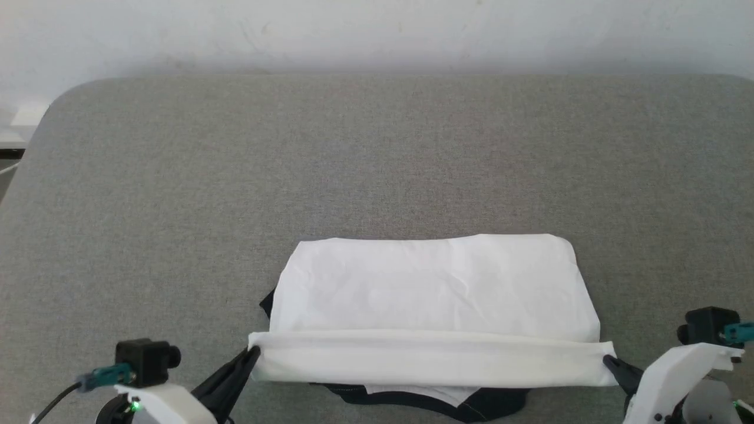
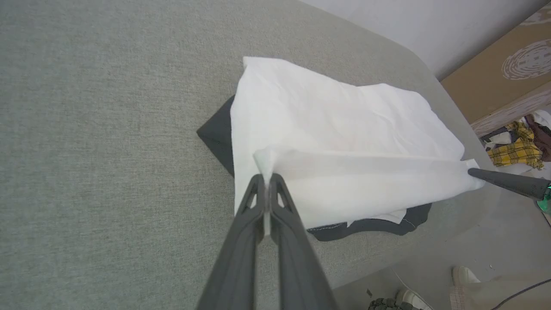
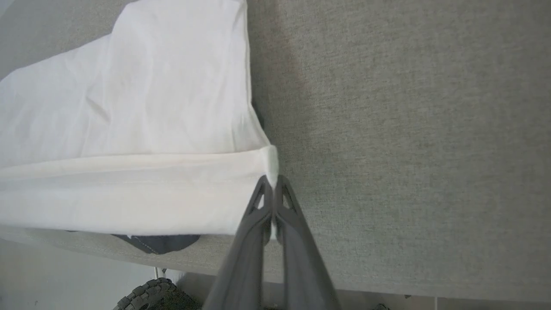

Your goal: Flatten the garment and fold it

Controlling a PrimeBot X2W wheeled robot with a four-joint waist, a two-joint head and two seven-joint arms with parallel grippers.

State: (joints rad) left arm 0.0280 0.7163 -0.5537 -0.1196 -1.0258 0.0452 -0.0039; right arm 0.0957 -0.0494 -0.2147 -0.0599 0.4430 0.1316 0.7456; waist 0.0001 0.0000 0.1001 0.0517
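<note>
The garment (image 1: pixel 433 288) lies partly folded on the near half of the grey table (image 1: pixel 377 159), white cloth on top, black trim peeking out at its near edge and left side. Its near white edge is lifted and stretched taut between both grippers. My left gripper (image 1: pixel 252 352) is shut on the garment's left corner, seen close in the left wrist view (image 2: pixel 267 177). My right gripper (image 1: pixel 607 359) is shut on the right corner, with white cloth pinched between its fingers (image 3: pixel 272 178). The right gripper's tip (image 2: pixel 471 172) also shows in the left wrist view.
A cardboard box (image 2: pixel 503 64) and a heap of coloured clothes (image 2: pixel 521 146) sit beyond the table's right end. A person's shoes (image 2: pixel 465 273) stand on the floor by the table's near edge. A white wall (image 1: pixel 377 29) runs behind the table.
</note>
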